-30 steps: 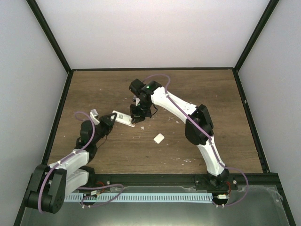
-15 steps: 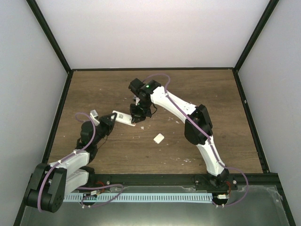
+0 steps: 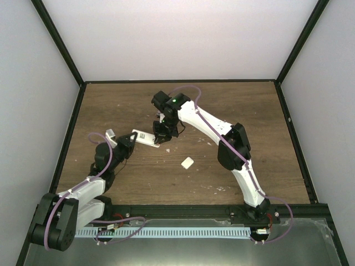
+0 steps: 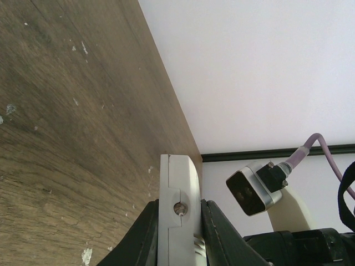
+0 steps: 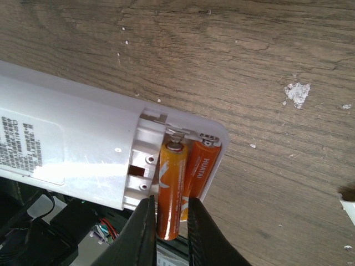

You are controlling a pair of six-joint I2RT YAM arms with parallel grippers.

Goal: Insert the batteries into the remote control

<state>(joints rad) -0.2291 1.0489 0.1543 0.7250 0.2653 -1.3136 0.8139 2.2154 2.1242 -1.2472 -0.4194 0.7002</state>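
In the right wrist view the remote (image 5: 66, 149) runs out of the picture on the left. The right gripper (image 5: 169, 205) is opening around one battery (image 5: 172, 188), and its finger (image 5: 202, 238) hides the lower end of the other battery (image 5: 201, 166). A white bit (image 5: 349, 206) at the right edge is cut off; you cannot tell what it is. From above, both batteries are too small to make out, and this gripper covers that end of the remote. In the left wrist view the remote shows only end-on between the fingers of the left gripper (image 4: 177, 221), its lower part cut by the bottom edge.

White remote control (image 3: 145, 138), left of centre, label side up, recess open, two orange batteries (image 5: 201, 166) side by side inside
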